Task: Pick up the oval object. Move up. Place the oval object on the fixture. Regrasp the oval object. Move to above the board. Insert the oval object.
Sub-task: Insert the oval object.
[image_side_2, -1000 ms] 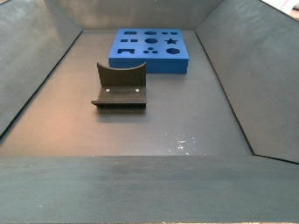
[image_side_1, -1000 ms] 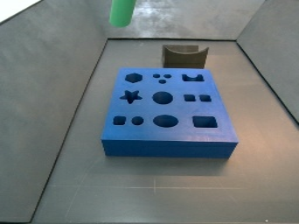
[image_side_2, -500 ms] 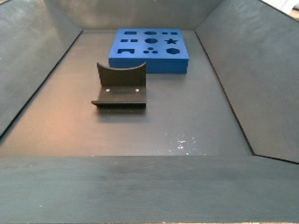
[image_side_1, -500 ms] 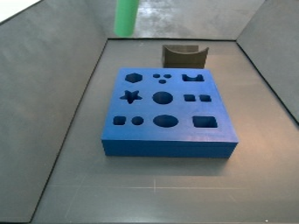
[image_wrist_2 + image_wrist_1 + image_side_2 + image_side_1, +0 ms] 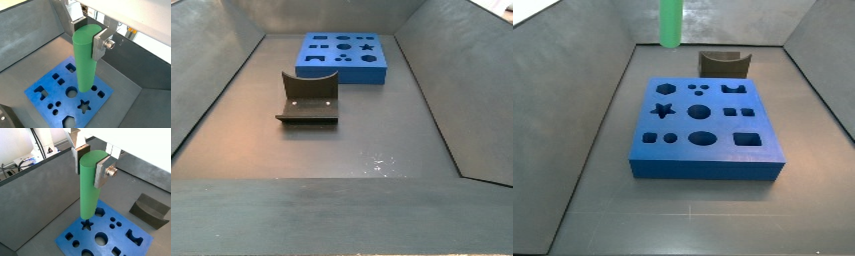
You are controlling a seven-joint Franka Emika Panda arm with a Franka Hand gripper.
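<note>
Shifted sideways across the side view over the last second: the smooth bright green oval rod (image 5: 671, 24), from near the left of the frame's top edge towards the large blue slab with shaped cut-outs (image 5: 703, 130). Now hanging upright and showing more length, clamped in the gripper (image 5: 91, 164) between silver fingers (image 5: 103, 172) above that slab.

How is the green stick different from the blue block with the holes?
The oval object is bright green, thin and round; the board is blue, wide and flat. The oval object hangs upright in the air, pinched by the claw, while the board lies on the floor. The board has many shaped holes; the oval object has none. Both look smooth.
</note>
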